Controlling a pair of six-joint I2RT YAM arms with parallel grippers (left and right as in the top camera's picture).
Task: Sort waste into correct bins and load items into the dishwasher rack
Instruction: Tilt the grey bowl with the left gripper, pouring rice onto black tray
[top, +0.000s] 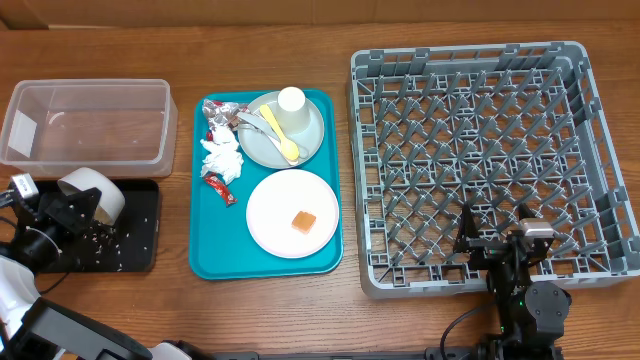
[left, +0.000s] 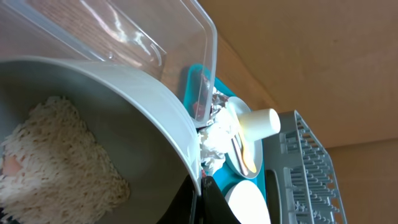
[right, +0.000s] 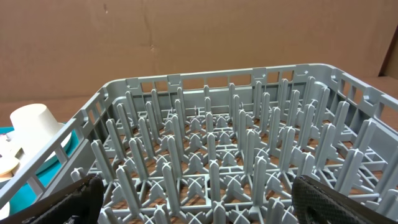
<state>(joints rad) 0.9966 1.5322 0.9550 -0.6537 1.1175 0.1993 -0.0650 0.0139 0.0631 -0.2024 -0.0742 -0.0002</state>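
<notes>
Left gripper (top: 70, 210) jaws clamped on the rim of the smooth white bowl (top: 98, 195), which is tipped over the flat black tray (top: 145, 250). Clumped white rice (left: 56, 162) sits in the bowl, and loose grains speckle the tray. Clear tub (top: 90, 120) just behind. Teal tray (top: 215, 262) holds grey-green plate (top: 312, 135), cup (top: 291, 101), yellow spoon (top: 280, 135), crumpled foil (top: 218, 118), napkin (top: 222, 158), red packet (top: 219, 189), and pale plate (top: 272, 212) with orange cube (top: 303, 221). Right gripper (right: 199, 208) jaws wide apart at the near edge of the grey pegged rack (top: 480, 58) on the wooden desk (top: 300, 320).
</notes>
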